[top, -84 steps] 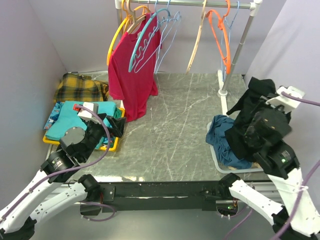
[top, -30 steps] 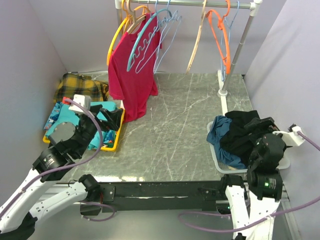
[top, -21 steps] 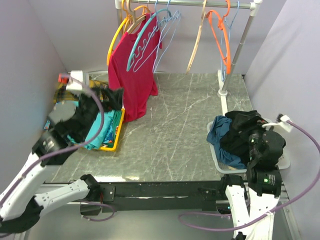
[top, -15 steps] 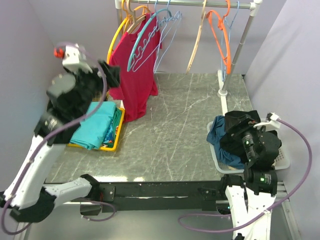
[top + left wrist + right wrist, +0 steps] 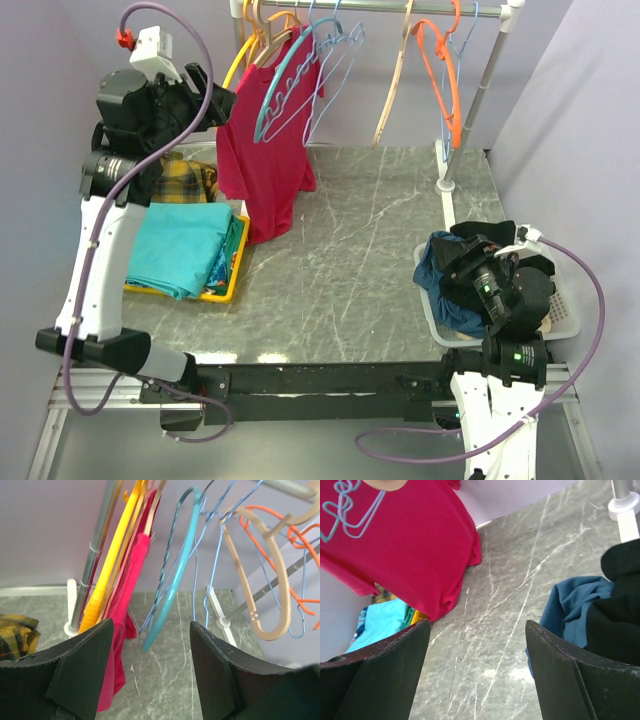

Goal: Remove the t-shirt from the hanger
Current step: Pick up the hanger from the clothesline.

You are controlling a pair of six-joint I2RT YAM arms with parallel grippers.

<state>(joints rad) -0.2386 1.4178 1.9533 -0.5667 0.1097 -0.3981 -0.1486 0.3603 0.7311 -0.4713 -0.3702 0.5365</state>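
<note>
Shows the left hand raised, fingers apart and empty, just beside the red t-shirt, hung on a hanger hard to single out at the left end of the rail; shows the right hand well above the basket, likewise apart and empty; risks catching the teal hanger or yellow hanger crowding the shirt, dragging them off together; risks stretching the collar if tugged sideways; places a clothes tray on the counter near the hem.
</note>
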